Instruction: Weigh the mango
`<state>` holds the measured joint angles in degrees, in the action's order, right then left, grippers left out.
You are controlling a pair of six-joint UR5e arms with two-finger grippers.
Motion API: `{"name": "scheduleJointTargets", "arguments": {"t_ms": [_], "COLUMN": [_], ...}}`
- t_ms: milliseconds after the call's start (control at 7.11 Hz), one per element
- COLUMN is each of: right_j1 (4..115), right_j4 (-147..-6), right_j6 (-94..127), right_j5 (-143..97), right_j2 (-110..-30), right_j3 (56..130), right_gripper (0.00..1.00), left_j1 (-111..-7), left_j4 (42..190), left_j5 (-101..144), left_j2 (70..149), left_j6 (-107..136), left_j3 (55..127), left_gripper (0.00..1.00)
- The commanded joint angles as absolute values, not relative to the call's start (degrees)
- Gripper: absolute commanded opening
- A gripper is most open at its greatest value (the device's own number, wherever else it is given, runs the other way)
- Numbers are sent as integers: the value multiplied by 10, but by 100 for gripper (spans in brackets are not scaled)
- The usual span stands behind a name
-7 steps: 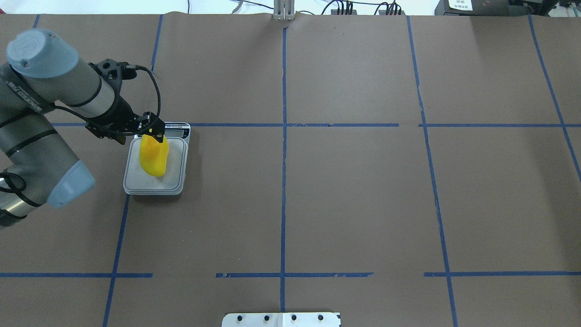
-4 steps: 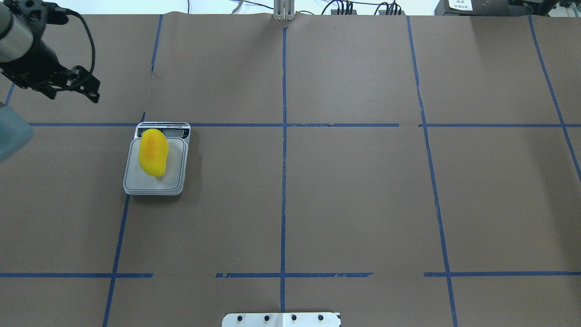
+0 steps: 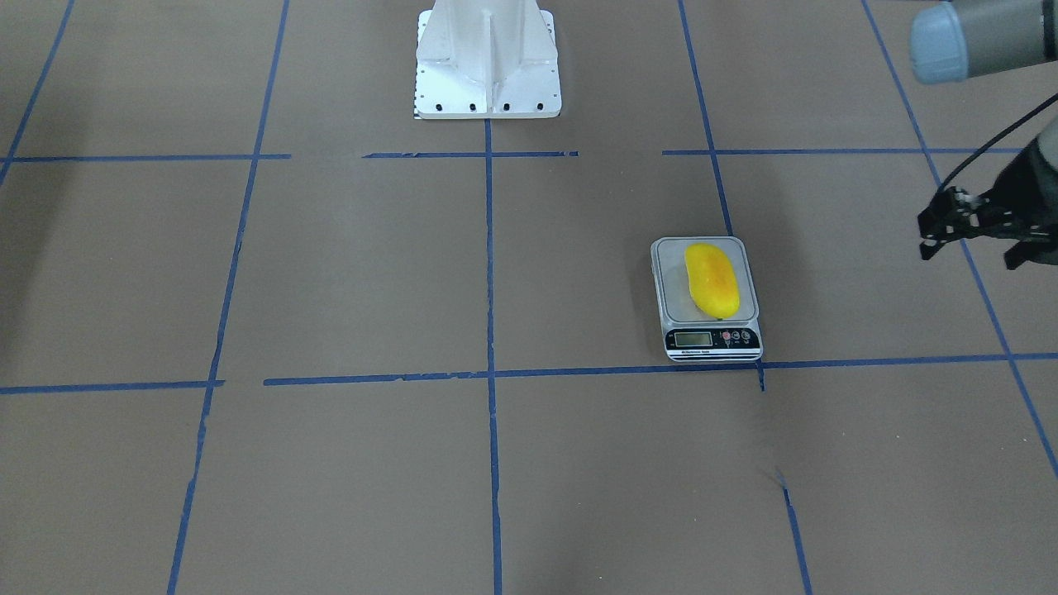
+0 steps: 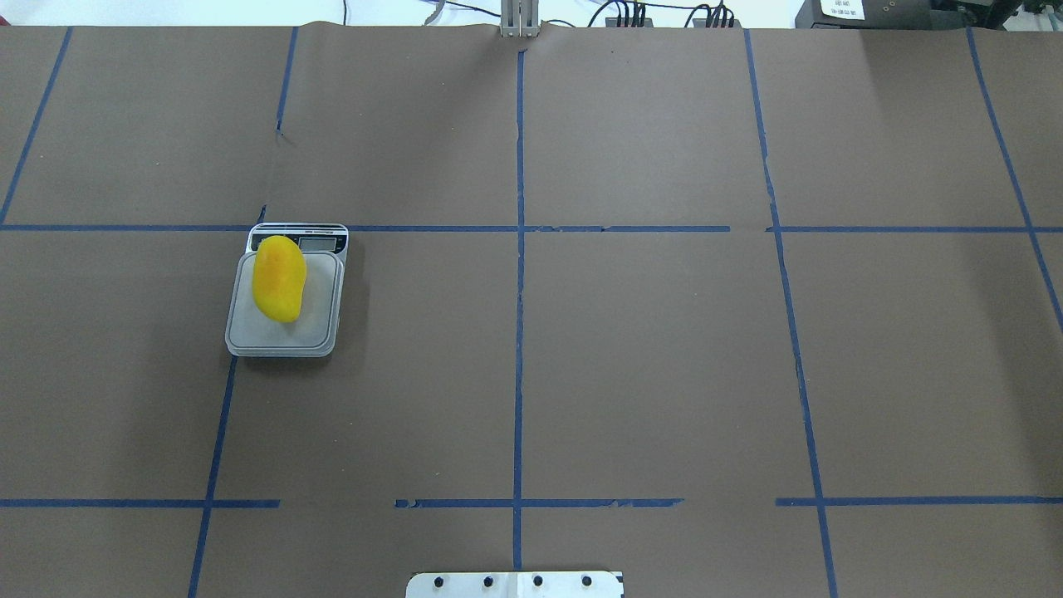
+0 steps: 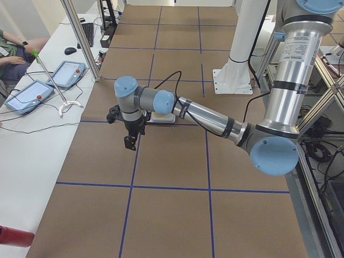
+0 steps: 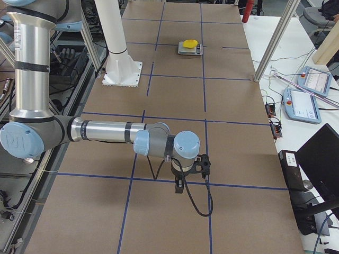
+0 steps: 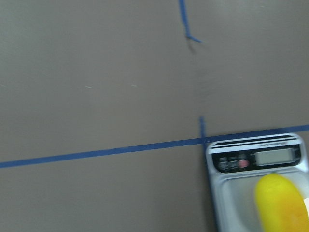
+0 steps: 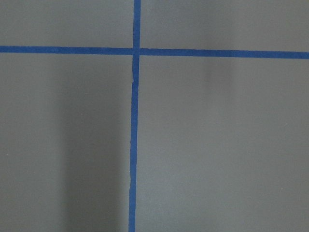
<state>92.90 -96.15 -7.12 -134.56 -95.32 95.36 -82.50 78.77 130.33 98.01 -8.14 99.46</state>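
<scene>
The mango [image 3: 712,280], bright yellow with an orange blush, lies alone on the platform of the small grey scale [image 3: 671,302], whose display faces away from the robot. Both show in the overhead view, mango [image 4: 280,278] on scale [image 4: 320,324]. The left wrist view shows the mango [image 7: 282,203] and the scale [image 7: 231,200] at its lower right. My left gripper [image 3: 967,256] is open and empty, raised well off to the side of the scale, outside the overhead view. My right gripper [image 6: 180,185] hangs over bare table far from the scale; I cannot tell if it is open.
The table is brown paper with a blue tape grid. The white robot base [image 3: 488,66] stands at the robot's side of the table. A side bench with tablets [image 5: 27,94] and cables runs along the far edge. An aluminium post [image 6: 270,47] stands there.
My left gripper let go of the mango and drew up and away to the left, out of the overhead view. The mango stays lying on the scale.
</scene>
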Motion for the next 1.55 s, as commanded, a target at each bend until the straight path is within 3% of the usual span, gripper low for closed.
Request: {"name": "scheduleJointTargets", "arguments": {"t_ms": [0, 562, 1406], "right_j1": [929, 929, 929], "right_j4": [-962, -962, -961], "right_j6": [-71, -71, -71], "right_j5": [-1346, -1346, -1346], "right_j2": [-953, -954, -953], "right_j3": [954, 954, 954], "right_gripper": [100, 100, 100], "left_j1": [-867, -900, -919], "left_j4": [852, 873, 885], "left_j5": [1317, 1362, 1359], "left_j2": [918, 904, 904], "left_j6": [-141, -134, 15], "left_j3": [956, 897, 902], "left_gripper": [100, 100, 100]}}
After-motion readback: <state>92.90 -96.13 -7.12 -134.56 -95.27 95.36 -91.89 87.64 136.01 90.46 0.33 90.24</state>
